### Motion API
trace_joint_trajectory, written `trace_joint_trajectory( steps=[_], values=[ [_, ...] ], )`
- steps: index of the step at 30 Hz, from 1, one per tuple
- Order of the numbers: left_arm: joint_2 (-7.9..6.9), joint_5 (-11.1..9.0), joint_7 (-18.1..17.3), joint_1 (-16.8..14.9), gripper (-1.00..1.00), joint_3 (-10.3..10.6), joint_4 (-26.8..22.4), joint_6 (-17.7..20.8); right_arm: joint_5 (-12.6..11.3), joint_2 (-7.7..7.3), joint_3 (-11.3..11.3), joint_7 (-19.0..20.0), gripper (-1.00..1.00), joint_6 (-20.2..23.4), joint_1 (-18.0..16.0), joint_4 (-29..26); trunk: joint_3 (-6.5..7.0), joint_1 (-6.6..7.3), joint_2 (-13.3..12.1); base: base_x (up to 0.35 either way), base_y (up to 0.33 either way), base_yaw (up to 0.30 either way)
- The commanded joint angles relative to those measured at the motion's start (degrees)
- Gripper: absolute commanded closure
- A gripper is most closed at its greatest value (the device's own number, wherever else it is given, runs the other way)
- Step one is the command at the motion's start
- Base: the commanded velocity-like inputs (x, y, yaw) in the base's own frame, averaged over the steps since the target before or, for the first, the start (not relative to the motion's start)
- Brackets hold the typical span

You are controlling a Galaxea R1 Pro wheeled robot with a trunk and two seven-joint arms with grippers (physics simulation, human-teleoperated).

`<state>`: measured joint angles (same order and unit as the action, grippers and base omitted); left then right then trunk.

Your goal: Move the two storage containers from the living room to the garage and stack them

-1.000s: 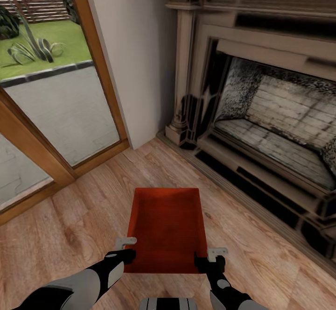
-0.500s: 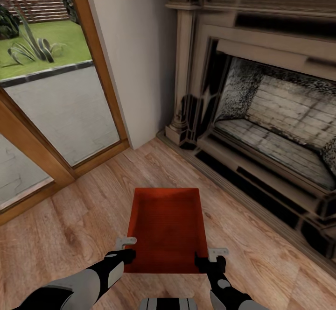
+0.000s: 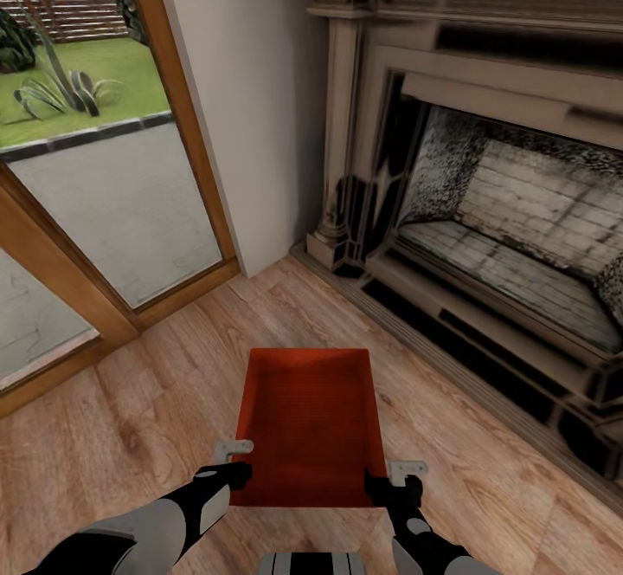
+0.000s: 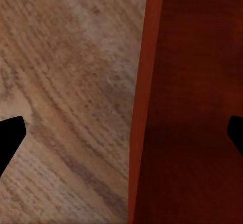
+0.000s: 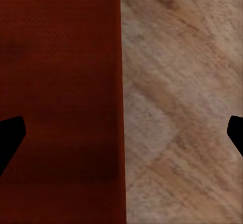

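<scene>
Two hands straddle the near corners of one orange-red bin [image 3: 310, 423] in the living room, beside the brick fireplace [image 3: 510, 237] and the wood-framed glass door [image 3: 95, 168]. The left hand [image 3: 234, 461] and the right hand [image 3: 400, 478] are each spread, fingertips wide apart in the wrist views, one finger inside and one outside the bin's long side walls; neither pinches yet. The bin sits on the wood-plank floor [image 3: 130, 436], partway between door and hearth. It looks light, stiff and somewhat slick, so a two-handed pinch on opposite walls near the rim should hold it best.
</scene>
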<state>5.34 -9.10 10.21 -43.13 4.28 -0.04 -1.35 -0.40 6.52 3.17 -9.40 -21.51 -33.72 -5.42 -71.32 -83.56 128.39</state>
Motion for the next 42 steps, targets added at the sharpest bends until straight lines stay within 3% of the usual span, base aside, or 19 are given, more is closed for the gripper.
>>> trace_joint_trajectory(
  steps=[1, 5, 14, 42],
  values=[
    [0.02, -0.6, 0.2, 0.0, -1.00, 0.5, 0.0, -0.1, 0.0, 0.00, 0.3, -0.3, -1.00, -0.1, 0.0, 0.1, -0.03, 0.01, 0.0, 0.000, 0.000, 0.000],
    [0.02, -0.6, 0.2, 0.0, -1.00, 0.5, 0.0, -0.1, 0.0, -0.02, 0.3, -0.4, -1.00, -0.1, 0.0, 0.1, -0.03, 0.01, 0.0, 0.000, 0.000, 0.000],
    [0.02, -0.6, 0.2, 0.0, -1.00, 0.5, 0.0, -0.1, 0.1, -0.02, 0.4, -0.4, -1.00, -0.1, 0.0, 0.1, -1.65, -1.97, 3.6, 0.000, 0.000, 0.000],
    [0.02, -0.6, 0.2, 0.0, -1.00, 0.5, 0.0, -0.1, 0.1, -0.02, 0.4, -0.4, -1.00, -0.1, 0.0, 0.1, -1.65, -1.97, 3.6, 0.000, 0.000, 0.000]
  ],
)
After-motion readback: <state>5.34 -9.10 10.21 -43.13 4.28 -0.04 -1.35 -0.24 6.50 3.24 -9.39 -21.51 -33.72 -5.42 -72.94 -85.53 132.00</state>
